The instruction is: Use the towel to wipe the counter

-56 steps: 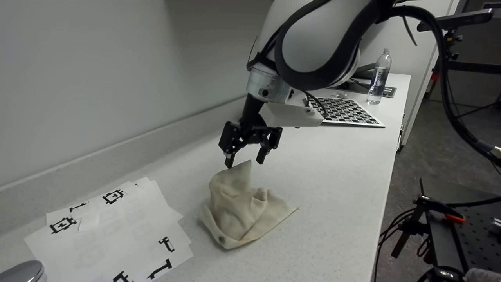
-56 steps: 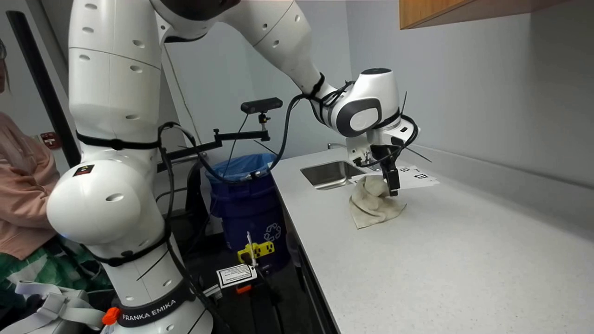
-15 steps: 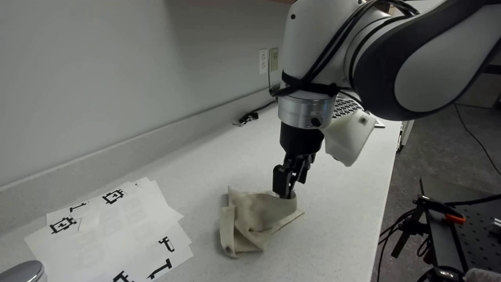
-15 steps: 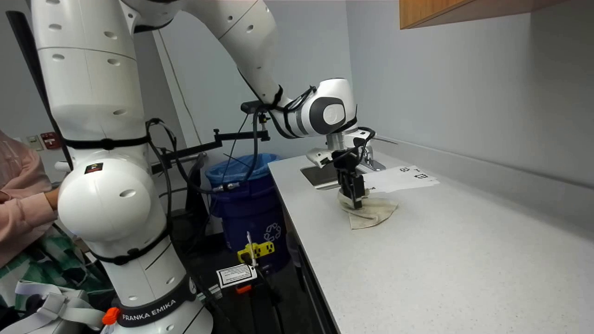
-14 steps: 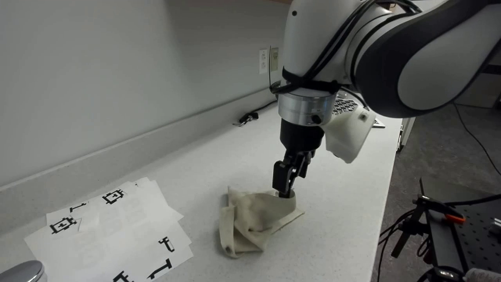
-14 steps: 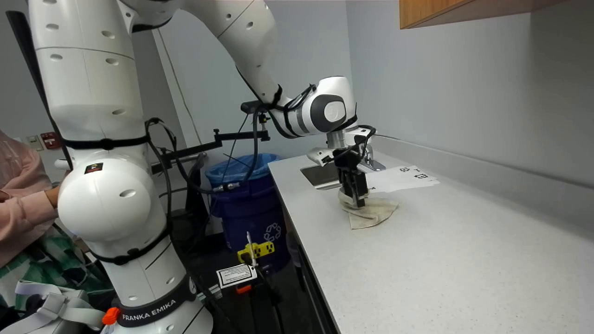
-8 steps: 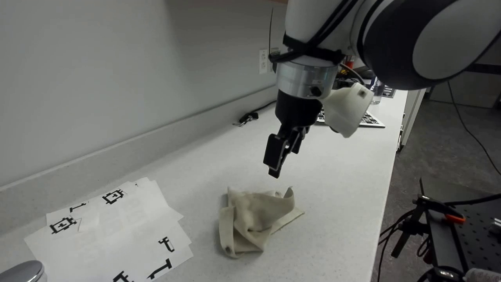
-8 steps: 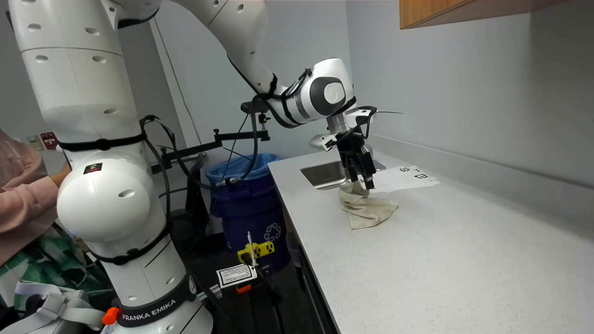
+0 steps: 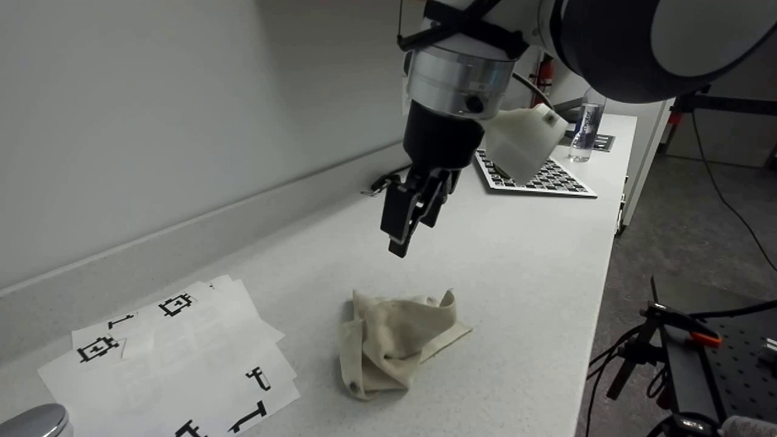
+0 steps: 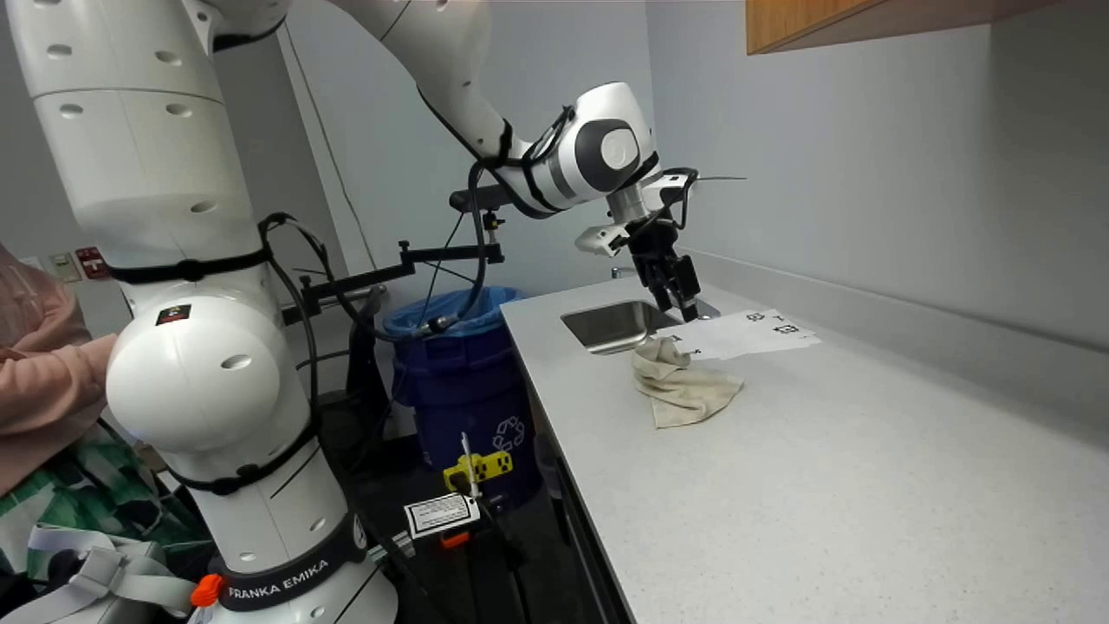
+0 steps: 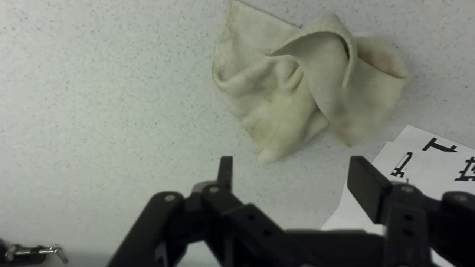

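One towel [image 11: 315,78] is seen at wrist-view twelve o'clock; grasping seems pending; the wide, empty tool [image 11: 291,168] must be lowered.

Wrist view down onto the towel [image 11: 323,79]

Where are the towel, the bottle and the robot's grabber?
Towel [image 11: 323,78]: wrist view, a fold near its middle.
Bottle [image 9: 587,126]: an exterior view, on its label.
Gripper [image 11: 290,174]: wrist view, midway between its fingertips.

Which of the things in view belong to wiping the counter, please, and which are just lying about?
For the job:
cream-beige towel
white-grey countertop
robot's jaws, open

Not part of it:
printed paper sheets
checkered board
clear plastic water bottle
blue recycling bin
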Motion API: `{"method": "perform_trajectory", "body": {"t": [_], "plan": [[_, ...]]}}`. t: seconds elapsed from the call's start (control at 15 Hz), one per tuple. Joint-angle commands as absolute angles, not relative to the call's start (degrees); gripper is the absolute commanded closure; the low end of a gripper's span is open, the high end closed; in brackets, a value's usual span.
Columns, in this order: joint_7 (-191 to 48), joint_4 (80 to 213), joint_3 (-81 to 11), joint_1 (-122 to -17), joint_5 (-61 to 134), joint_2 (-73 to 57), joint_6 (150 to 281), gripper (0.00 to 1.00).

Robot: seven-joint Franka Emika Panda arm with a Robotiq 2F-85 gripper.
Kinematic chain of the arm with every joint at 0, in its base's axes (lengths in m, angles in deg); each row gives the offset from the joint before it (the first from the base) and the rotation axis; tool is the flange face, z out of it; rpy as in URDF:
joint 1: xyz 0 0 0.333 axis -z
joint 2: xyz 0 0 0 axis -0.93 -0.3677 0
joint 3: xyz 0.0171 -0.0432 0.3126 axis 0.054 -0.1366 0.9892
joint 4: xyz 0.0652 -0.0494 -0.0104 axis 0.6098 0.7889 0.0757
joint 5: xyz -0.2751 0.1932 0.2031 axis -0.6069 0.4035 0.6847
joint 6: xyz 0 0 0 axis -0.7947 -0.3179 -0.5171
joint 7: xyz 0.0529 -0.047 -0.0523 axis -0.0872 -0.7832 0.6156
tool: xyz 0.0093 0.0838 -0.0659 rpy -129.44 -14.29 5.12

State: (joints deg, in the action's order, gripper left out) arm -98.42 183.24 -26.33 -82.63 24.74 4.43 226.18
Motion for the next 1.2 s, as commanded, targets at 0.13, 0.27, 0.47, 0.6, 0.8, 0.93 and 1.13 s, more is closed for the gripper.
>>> {"method": "perform_trajectory", "body": {"t": [0.13,0.27,0.47,0.6,0.8,0.93,1.13], "plan": [[-96.6,181.9,-24.2,-81.6,30.0,2.4,229.7,0.65],[-95.9,181.8,-23.9,-81.7,32.3,1.6,230.6,0.80],[-94.4,181.7,-23.3,-81.8,36.5,0.2,231.7,1.00],[-93.3,181.7,-22.8,-81.8,39.5,-0.6,231.5,1.00],[-92.3,182.0,-22.5,-81.8,42.5,-1.1,230.5,1.00],[-91.6,182.4,-22.4,-81.7,44.1,-1.8,230.6,1.00],[-90.4,182.6,-22.4,-81.5,46.2,-3.4,230.7,1.00]]}}
